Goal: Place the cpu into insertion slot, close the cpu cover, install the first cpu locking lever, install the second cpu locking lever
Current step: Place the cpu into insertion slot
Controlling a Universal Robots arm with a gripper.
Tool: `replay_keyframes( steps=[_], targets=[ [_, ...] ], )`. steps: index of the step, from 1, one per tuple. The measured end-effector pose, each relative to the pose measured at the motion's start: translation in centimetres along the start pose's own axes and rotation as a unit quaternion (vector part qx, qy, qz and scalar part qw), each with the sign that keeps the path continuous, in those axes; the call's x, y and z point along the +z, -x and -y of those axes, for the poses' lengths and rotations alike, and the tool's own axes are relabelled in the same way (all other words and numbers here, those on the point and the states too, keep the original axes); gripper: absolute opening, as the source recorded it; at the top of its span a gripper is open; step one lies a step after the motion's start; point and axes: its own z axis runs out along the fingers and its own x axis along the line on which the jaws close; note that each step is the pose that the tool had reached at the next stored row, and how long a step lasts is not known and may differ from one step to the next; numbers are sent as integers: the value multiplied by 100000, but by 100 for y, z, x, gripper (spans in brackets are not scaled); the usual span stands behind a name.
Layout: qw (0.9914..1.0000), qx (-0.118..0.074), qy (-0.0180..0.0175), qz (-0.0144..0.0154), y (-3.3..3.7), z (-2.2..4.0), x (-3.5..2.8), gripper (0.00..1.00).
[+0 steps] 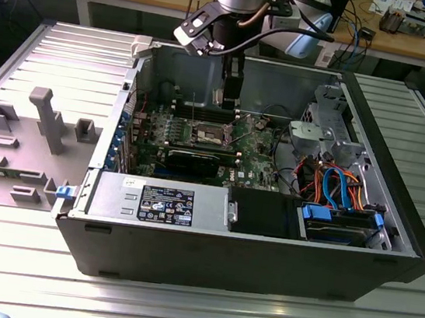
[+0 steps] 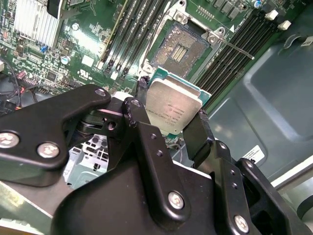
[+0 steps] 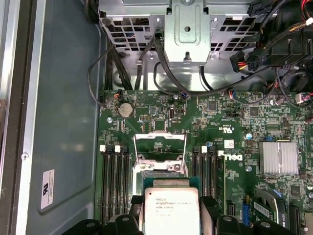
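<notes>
Tool (image 2: pixel 170 115) first: it's clamped on the cpu (image 2: pixel 175 104), with a black finger (image 2: pixel 140 110) pressed to one edge and its partner on the opposite edge. The jaws are only as far apart as the chip is wide. The silver top faces up in both wrist views, and the first wrist view shows the same grip on the cpu (image 3: pixel 171 213).

The chip is in the air, not seated. In the second wrist view the slot (image 2: pixel 180 46) lies bare just beyond it, dark centre exposed inside its silvery rim. In the first wrist view the cover (image 3: pixel 160 141) looks swung up and open, its square window showing the board (image 3: pixel 215 122) behind. A thin lever (image 2: pixel 234 49) juts out to the side of the slot, unlatched by the look of it.

From the exterior view, the tool (image 1: pixel 229 95) hangs inside the open case (image 1: pixel 262 260), close over the slot (image 1: pixel 210 134), and the case sits on the ribbed tabletop (image 1: pixel 177 311).

My read on progress: the chip is picked and brought close, and that's all. Placing isn't done, the cover isn't closed, and neither lever is installed. The other three steps are open, and placing is the one in hand.
</notes>
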Motion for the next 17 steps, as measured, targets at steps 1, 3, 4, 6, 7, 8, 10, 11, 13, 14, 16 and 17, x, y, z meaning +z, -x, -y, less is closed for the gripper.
replay_keyframes(
  steps=[1,3,4,6,7,8,10,11,13,14,16,17],
  targets=[
    [100000,5,0,0,0,1,0,54],
    [100000,7,-2,0,0,2,0,54],
    [100000,6,1,-1,0,2,0,54],
    [100000,3,1,-4,0,2,0,54],
    [100000,5,1,1,0,2,0,54],
    [100000,6,-3,6,0,2,0,54],
    [100000,7,-1,0,0,2,3,54],
    [100000,9,2,-4,0,3,6,54],
    [100000,89,5,-3,0,6,18,54],
    [100000,263,4,23,0,8,27,54],
    [99998,702,10,70,-5,10,54,54],
    [99997,824,9,90,-10,11,68,54]
  ],
)
